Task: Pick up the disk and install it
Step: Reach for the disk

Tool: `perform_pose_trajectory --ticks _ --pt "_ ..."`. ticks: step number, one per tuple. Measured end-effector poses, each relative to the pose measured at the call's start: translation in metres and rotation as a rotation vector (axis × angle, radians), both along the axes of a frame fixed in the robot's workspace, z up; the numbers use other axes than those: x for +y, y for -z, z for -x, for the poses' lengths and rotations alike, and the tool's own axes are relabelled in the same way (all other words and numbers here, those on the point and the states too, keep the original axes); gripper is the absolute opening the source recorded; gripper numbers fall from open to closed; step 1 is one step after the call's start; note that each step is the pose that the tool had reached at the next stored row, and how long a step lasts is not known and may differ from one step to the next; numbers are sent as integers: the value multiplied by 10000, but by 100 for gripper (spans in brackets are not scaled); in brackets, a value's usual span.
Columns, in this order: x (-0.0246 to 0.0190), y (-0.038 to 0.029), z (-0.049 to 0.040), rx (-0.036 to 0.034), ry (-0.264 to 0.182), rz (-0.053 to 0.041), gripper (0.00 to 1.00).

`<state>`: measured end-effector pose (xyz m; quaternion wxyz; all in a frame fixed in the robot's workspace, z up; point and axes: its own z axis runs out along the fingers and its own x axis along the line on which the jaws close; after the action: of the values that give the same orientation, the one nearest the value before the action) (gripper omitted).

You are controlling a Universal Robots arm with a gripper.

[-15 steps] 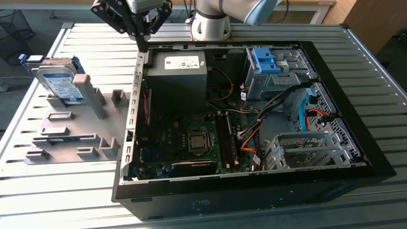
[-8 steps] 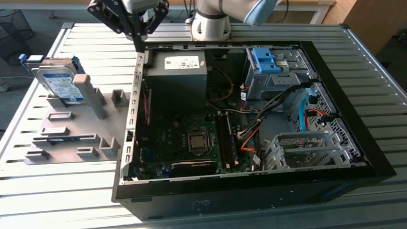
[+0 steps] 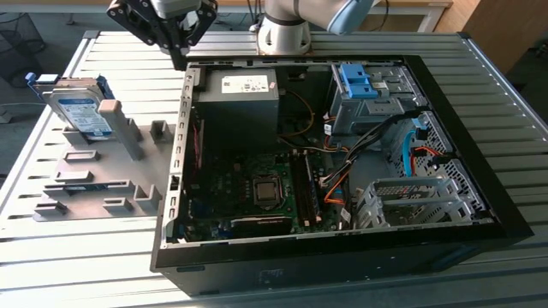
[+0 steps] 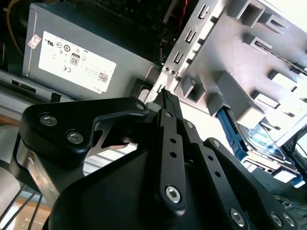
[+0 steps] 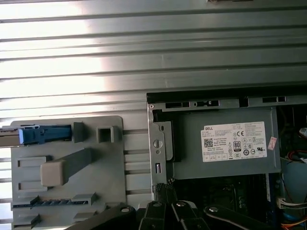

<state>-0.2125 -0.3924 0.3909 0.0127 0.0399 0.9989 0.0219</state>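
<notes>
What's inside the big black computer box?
A grey power box, a green board, orange and black cables, a blue bracket and a silver cage. Whatever lies under the power box and cage is covered.

The table (image 3: 479,70) is of grey metal with long slats. Two things lie directly on it: a flat grey holder plate (image 3: 102,170) toward the exterior view's left, in which the disk (image 3: 79,112) stands tilted, and an open black computer case (image 3: 342,263) just beside the plate.
</notes>
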Motion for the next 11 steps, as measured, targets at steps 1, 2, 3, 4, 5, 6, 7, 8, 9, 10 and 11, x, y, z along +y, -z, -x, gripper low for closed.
perform_pose_trajectory --ticks 1,2,3,4,5,6,7,8,9,10,11 --pt "1 1 14 7 0 0 11" --pt "2 1 31 12 0 1 11" --pt "4 2 49 15 1 1 11" --pt "6 3 69 16 1 1 11" --pt "9 4 91 15 1 0 11" --pt "12 4 115 16 1 1 11" --pt "16 5 138 16 0 0 11" --pt "20 6 160 16 1 1 11" --pt "23 6 182 16 0 0 11" --pt "25 7 205 16 1 0 11" --pt "28 8 229 16 2 0 11"
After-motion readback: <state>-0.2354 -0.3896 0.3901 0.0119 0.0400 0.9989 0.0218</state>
